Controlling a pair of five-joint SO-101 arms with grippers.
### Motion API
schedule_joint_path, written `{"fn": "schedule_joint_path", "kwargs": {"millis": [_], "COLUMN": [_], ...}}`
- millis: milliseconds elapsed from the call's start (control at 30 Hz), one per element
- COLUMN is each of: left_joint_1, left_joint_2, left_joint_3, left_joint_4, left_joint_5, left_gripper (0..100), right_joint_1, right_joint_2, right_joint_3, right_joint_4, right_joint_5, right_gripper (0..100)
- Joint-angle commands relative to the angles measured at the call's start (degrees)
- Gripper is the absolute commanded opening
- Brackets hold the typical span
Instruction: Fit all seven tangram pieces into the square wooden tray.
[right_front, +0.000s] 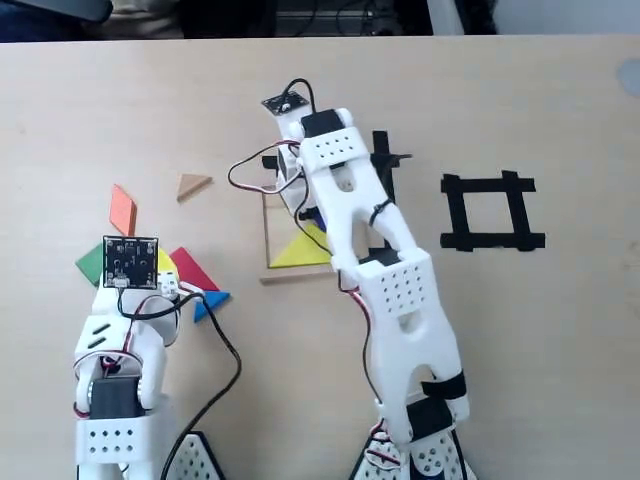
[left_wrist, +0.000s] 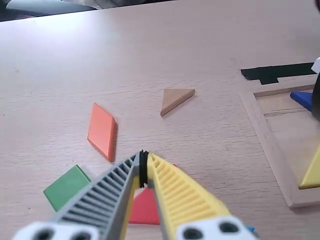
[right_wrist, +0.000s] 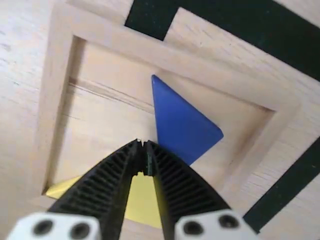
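Both pairs of jaws are pressed fully together with nothing between them. On my far left, the left gripper (left_wrist: 143, 161) hangs low over the loose pieces on the table (right_front: 540, 340). A green piece (left_wrist: 67, 186) lies farthest left, with an orange parallelogram (left_wrist: 101, 131) beyond it. A red triangle (left_wrist: 145, 207) sits right under the fingertips, and a small blue piece (right_front: 211, 302) lies just beside the red one. A tan triangle (left_wrist: 176, 98) lies apart, toward the tray. The square wooden tray (left_wrist: 257, 125) sits mid-table and holds a yellow triangle (right_wrist: 142, 202) along its front edge and a blue triangle (right_wrist: 182, 122) beside it. The right gripper (right_wrist: 144, 146) hovers inside the tray's outline, tips over the blue triangle's edge. Farthest right, I see a square outline of black tape (right_front: 490, 212) on the table.
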Motion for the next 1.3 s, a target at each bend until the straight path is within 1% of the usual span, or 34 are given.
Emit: {"fn": "schedule_joint_path", "kwargs": {"millis": [0,200,300,600,733,900,1067,1267], "left_joint_1": [0.57,0.57,0.57,0.57,0.57,0.57,0.57,0.57], "left_joint_2": [-0.62,-0.62,-0.62,-0.62,-0.62,-0.62,-0.62,-0.62], "left_joint_3": [0.75,0.75,0.75,0.75,0.75,0.75,0.84,0.84], "left_joint_4": [-1.32,-1.32,-1.32,-1.32,-1.32,-1.32,-1.32,-1.32], "left_joint_5": [-0.18,-0.18,-0.18,-0.18,-0.18,-0.18,-0.18,-0.18], "left_gripper": [3,3,3,3,3,3,3,3], "right_joint_1": [2.99,5.45,6.15,7.56,7.30,8.44,9.14,13.63], "right_joint_2": [-0.40,1.19,0.92,1.27,1.01,1.71,4.09,4.44], "right_joint_3": [-3.12,-3.56,-3.82,-10.59,-11.74,-19.12,-20.88,-20.35], "right_joint_4": [-1.32,-1.49,-1.85,-1.58,-0.70,-2.46,-2.90,-1.58], "right_joint_5": [0.44,0.53,1.93,2.46,5.54,6.15,10.46,10.37], "right_gripper": [1.1,1.1,1.1,1.1,1.1,1.1,1.1,1.1]}}
